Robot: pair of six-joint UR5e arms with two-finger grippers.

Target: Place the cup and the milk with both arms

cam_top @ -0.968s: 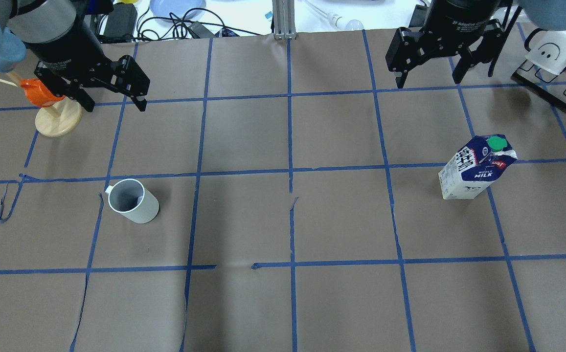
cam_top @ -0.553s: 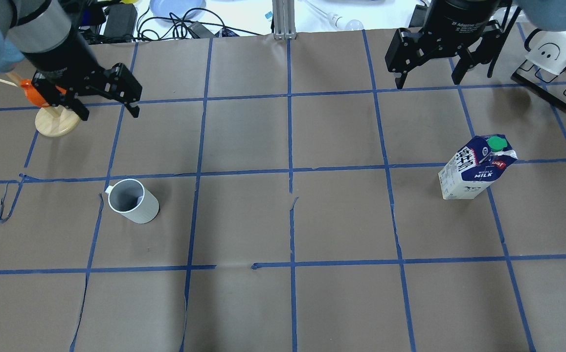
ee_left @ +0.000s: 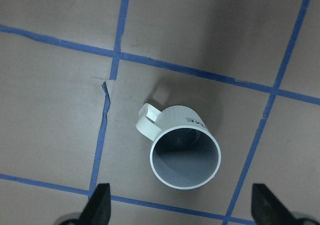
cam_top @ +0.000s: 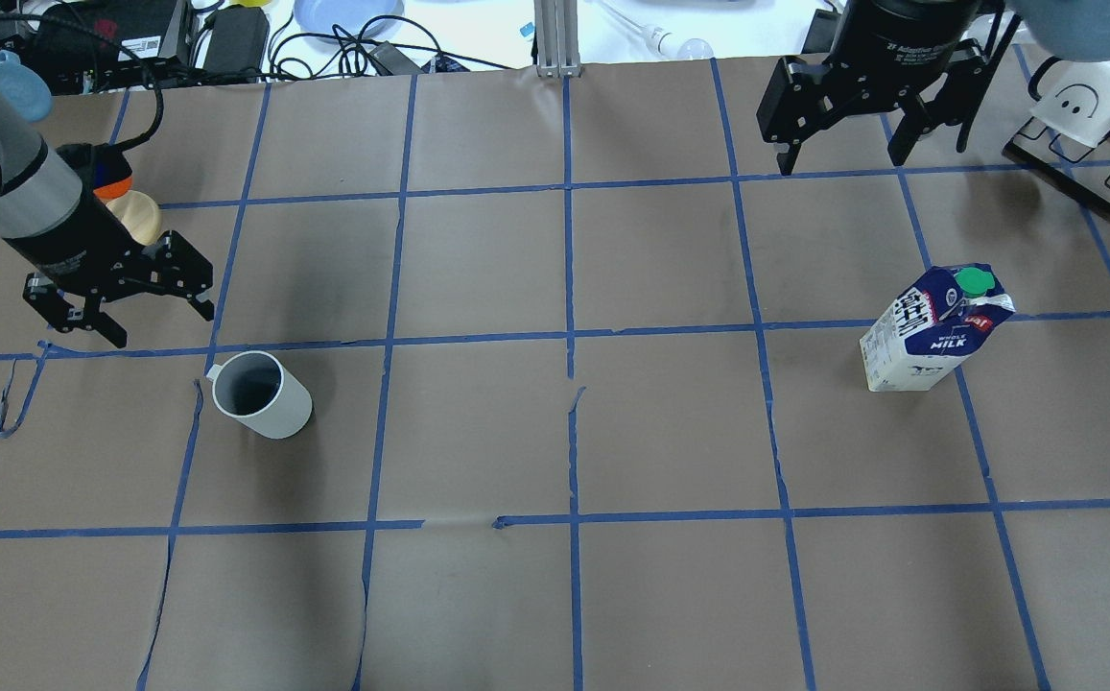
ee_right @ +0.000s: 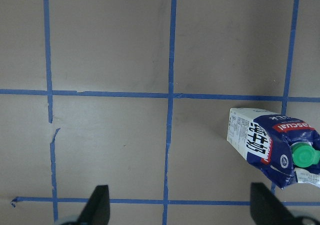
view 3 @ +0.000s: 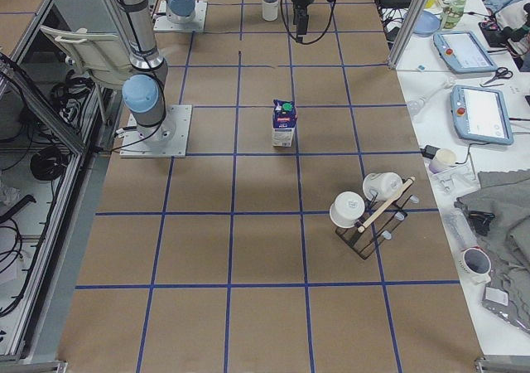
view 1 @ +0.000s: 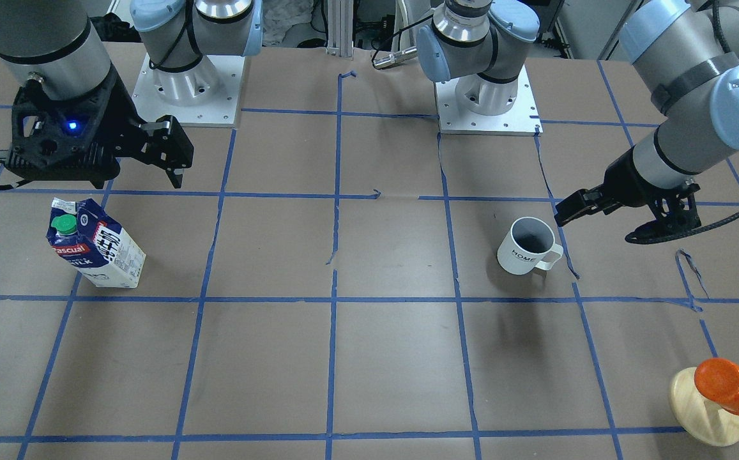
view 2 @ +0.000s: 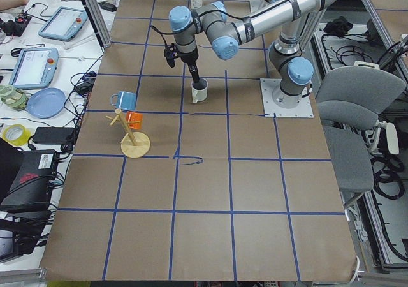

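Note:
The white cup [cam_top: 262, 395] stands upright on the brown paper at the left, handle to the far left; it also shows in the front view [view 1: 527, 246] and the left wrist view [ee_left: 185, 155]. My left gripper [cam_top: 163, 326] is open and empty, hovering just beyond and left of the cup; in its wrist view [ee_left: 181, 207] the cup lies between and ahead of the fingertips. The milk [cam_top: 933, 331] stands at the right, also in the front view [view 1: 94, 249] and right wrist view [ee_right: 272, 142]. My right gripper [cam_top: 842, 163] is open and empty, high beyond the milk.
A wooden stand with an orange cup [view 1: 720, 396] is at the far left, partly behind my left arm [cam_top: 137, 216]. A blue mug [view 2: 124, 100] sits near it. A black rack with white cups [cam_top: 1092, 106] stands at the far right. Cables and gear lie past the far edge.
My left gripper has moved from beside the orange cup stand toward the robot and down, to just beyond the cup. The right arm, cup and milk have not moved.

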